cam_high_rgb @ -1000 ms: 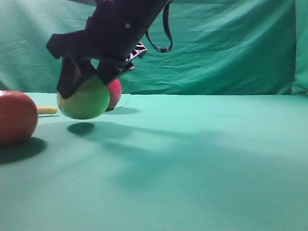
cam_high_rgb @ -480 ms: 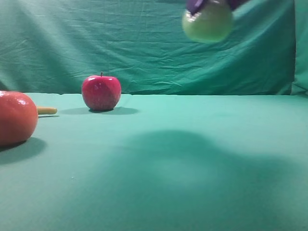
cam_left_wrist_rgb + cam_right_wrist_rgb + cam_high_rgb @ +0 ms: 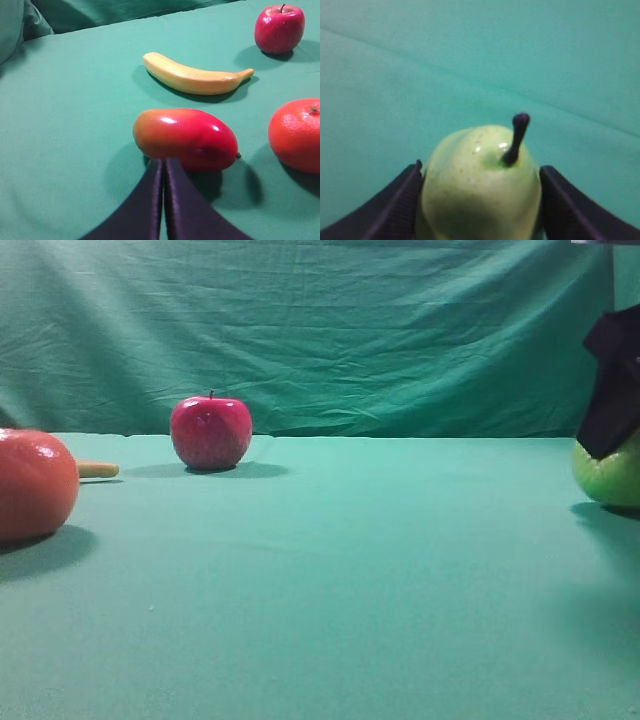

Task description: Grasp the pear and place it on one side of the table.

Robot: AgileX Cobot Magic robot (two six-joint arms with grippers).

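Observation:
The glossy yellow-green pear point(image 3: 480, 185) with a dark stem sits between the two dark fingers of my right gripper point(image 3: 480, 172), which is shut on it. In the exterior high view the pear point(image 3: 610, 475) is at the far right edge, low over the teal table point(image 3: 350, 570), with the right gripper point(image 3: 610, 390) partly covering it. Whether the pear touches the table I cannot tell. My left gripper point(image 3: 163, 162) is shut and empty, its fingertips just in front of a red-orange mango point(image 3: 186, 138).
A red apple point(image 3: 210, 432) stands at the back left. An orange-red round fruit point(image 3: 32, 485) is at the left edge, with a banana point(image 3: 192, 76) behind it. A wrinkled green backdrop point(image 3: 320, 330) closes the far side.
My right gripper carried the pear from beside the apple at the left, up and across, then down to the far right edge near the table.

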